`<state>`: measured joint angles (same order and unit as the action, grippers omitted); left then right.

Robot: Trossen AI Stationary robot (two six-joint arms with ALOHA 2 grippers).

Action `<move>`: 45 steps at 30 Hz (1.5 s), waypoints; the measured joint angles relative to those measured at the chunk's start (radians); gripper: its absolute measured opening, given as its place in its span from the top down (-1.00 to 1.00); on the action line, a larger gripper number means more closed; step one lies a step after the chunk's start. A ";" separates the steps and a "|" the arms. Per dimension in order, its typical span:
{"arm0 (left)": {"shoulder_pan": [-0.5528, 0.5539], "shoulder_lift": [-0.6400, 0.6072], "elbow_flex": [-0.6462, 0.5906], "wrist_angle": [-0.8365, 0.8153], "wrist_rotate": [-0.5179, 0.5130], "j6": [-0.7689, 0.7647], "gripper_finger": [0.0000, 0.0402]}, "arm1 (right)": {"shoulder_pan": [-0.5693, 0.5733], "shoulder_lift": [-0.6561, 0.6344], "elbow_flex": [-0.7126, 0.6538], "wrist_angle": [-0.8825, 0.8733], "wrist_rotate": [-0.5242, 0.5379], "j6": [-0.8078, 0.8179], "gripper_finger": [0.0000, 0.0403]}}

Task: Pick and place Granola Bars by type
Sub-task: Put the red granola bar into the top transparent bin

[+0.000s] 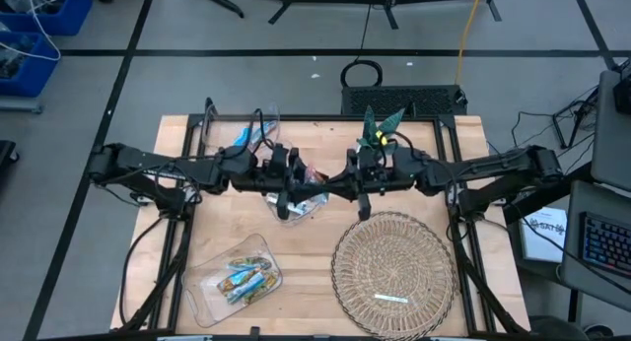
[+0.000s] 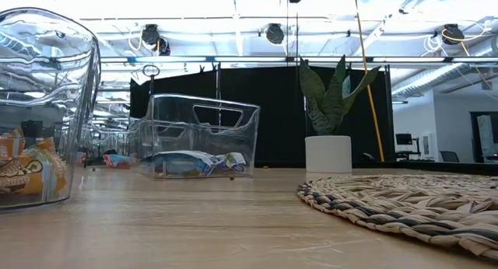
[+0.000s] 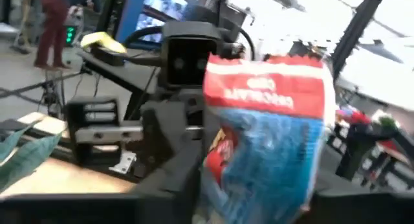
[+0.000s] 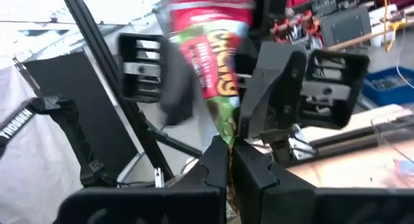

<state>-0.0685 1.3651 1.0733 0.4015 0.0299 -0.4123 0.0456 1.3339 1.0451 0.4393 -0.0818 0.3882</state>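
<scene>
Right wrist view shows the right gripper (image 4: pixel 228 160) clenched on the lower tip of a red-and-green granola bar (image 4: pixel 212 52), which stands up between its dark fingers (image 4: pixel 208 167). Facing it, in the left wrist view, the left gripper (image 3: pixel 194 204) is closing around the same bar, seen from its red-and-blue side; its fingers lie along the wrapper's lower part, not yet grasping it. From above, both arms meet over the middle of the wooden table (image 1: pixel 306 272), the two grippers close together. Under them sits a clear bin (image 2: pixel 201 137) with more wrapped bars in it. Nearer the front left lies a clear tray (image 1: pixel 202 287) with several bars, and on the front right a woven mat (image 1: pixel 394 252) carries one pale bar (image 1: pixel 389 299). A potted plant (image 2: pixel 328 117) stands at the table's back edge.
</scene>
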 joint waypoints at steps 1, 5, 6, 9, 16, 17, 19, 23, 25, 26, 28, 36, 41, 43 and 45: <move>0.000 0.000 0.000 0.000 -0.011 -0.018 0.31 | 0.000 -0.001 0.000 0.006 -0.001 0.000 0.98; 0.001 -0.001 0.000 -0.002 -0.040 -0.035 0.87 | 0.000 -0.009 0.000 0.018 -0.007 -0.050 0.84; 0.000 -0.004 0.000 0.006 -0.045 -0.037 0.88 | 0.000 -0.015 0.000 0.018 -0.018 -0.064 0.80; 0.001 -0.016 0.000 0.039 -0.059 -0.040 0.87 | -0.006 -0.028 0.000 0.017 -0.026 -0.101 0.64; 0.063 -0.170 0.000 -0.184 -0.121 0.053 0.91 | -0.027 -0.157 -0.001 -0.038 -0.150 -0.186 0.26; 0.085 -0.214 0.000 -0.301 -0.179 0.085 0.91 | -0.026 -0.182 -0.001 -0.036 -0.183 -0.170 0.23; 0.149 -0.284 0.000 -0.504 -0.301 0.160 0.91 | -0.011 -0.222 -0.014 -0.041 -0.270 -0.131 0.18; 0.349 -0.347 0.000 -0.797 -0.410 0.342 0.91 | 0.047 -0.272 -0.044 -0.111 -0.347 -0.040 0.16; 0.473 -0.343 0.000 -0.875 -0.382 0.405 0.91 | 0.089 -0.284 -0.068 -0.133 -0.341 -0.015 0.18; 0.535 -0.330 0.000 -0.918 -0.348 0.431 0.91 | 0.109 -0.287 -0.084 -0.131 -0.340 -0.008 0.19; 0.638 -0.286 0.000 -0.960 -0.272 0.464 0.91 | 0.145 -0.290 -0.115 -0.133 -0.340 -0.007 0.20; 0.857 -0.061 -0.001 -1.007 -0.064 0.609 0.92 | 0.262 -0.287 -0.188 -0.109 -0.180 -0.007 0.23; 0.936 0.075 -0.001 -1.015 0.039 0.654 0.92 | 0.306 -0.287 -0.188 -0.094 -0.104 -0.007 0.23; 0.955 0.122 -0.001 -1.011 0.066 0.675 0.92 | 0.320 -0.287 -0.188 -0.077 -0.072 -0.007 0.23; 0.973 0.165 -0.001 -1.012 0.076 0.691 0.92 | 0.329 -0.287 -0.188 -0.049 -0.044 -0.007 0.23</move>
<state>0.9046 1.5303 1.0725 -0.6107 0.1062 0.2784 0.3747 1.0470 0.8570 0.3907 -0.1254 0.3810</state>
